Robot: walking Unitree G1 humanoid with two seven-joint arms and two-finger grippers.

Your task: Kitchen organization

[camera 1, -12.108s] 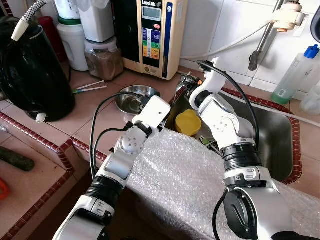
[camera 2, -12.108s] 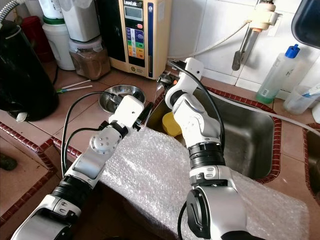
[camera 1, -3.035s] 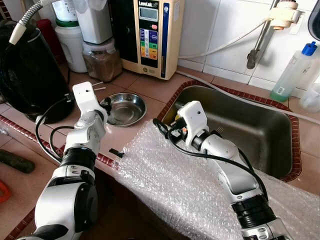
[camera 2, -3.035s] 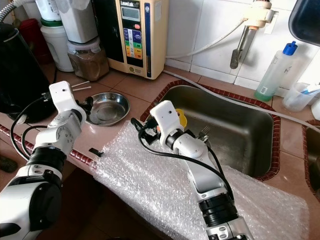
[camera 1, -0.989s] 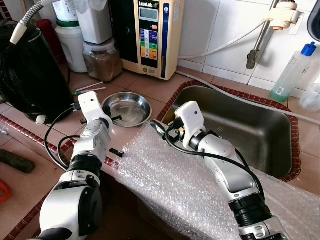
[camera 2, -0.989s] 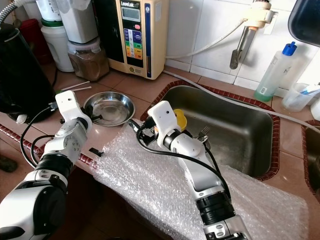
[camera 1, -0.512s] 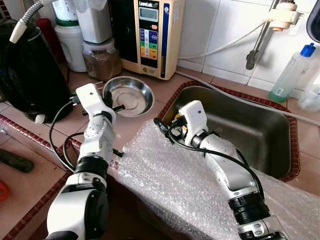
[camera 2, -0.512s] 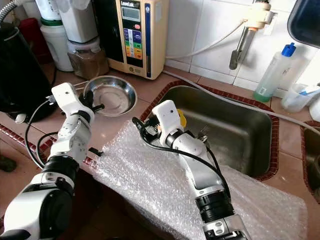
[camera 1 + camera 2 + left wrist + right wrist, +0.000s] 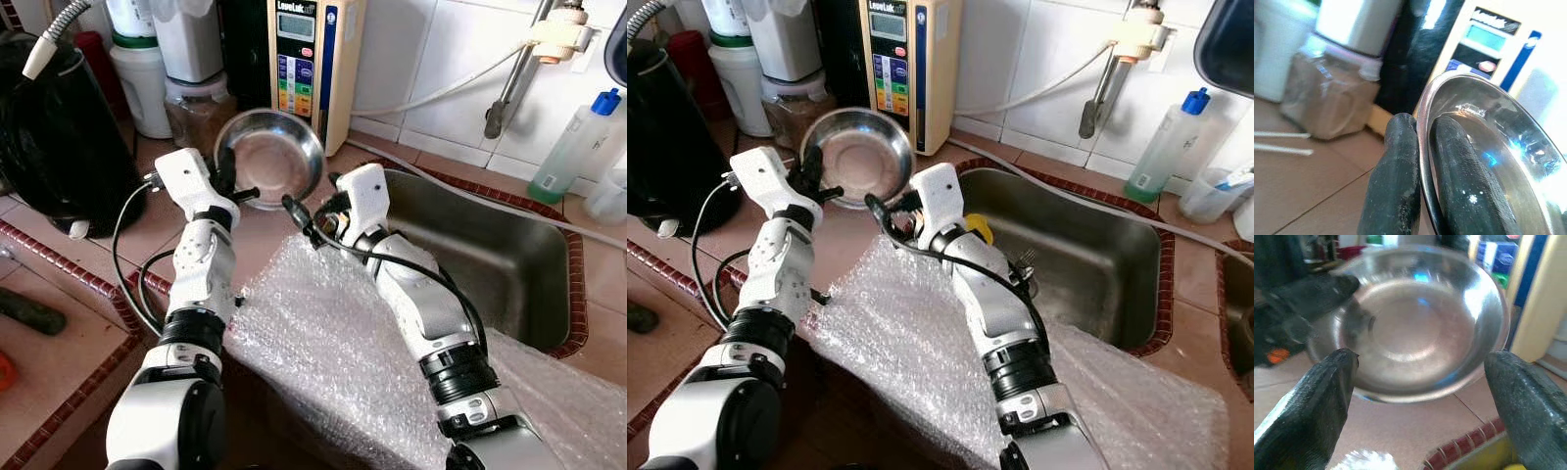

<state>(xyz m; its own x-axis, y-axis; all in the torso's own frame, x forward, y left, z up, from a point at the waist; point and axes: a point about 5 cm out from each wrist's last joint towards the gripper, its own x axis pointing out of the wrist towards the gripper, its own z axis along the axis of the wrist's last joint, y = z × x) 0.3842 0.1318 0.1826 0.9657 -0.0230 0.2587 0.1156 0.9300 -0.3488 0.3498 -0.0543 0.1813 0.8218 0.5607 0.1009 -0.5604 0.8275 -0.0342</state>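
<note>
Bowl [image 9: 269, 157] of steel, tilted in the air above the counter [image 9: 88, 250], its rim pinched by the left gripper [image 9: 231, 182]; right gripper [image 9: 312, 223] gapes wide at its four o'clock. Light, stiff, probably slippery: the rim is the place to hold.

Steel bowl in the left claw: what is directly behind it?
The steel bowl, tilted and pinched at its rim by the left claw, stands before a cream water appliance and a jar of brown powder, both partly covered. The counter beyond it is hidden.

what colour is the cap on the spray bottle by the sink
Blue. The cap tops the clear bottle of greenish liquid, clearest in the left eye view.
</note>
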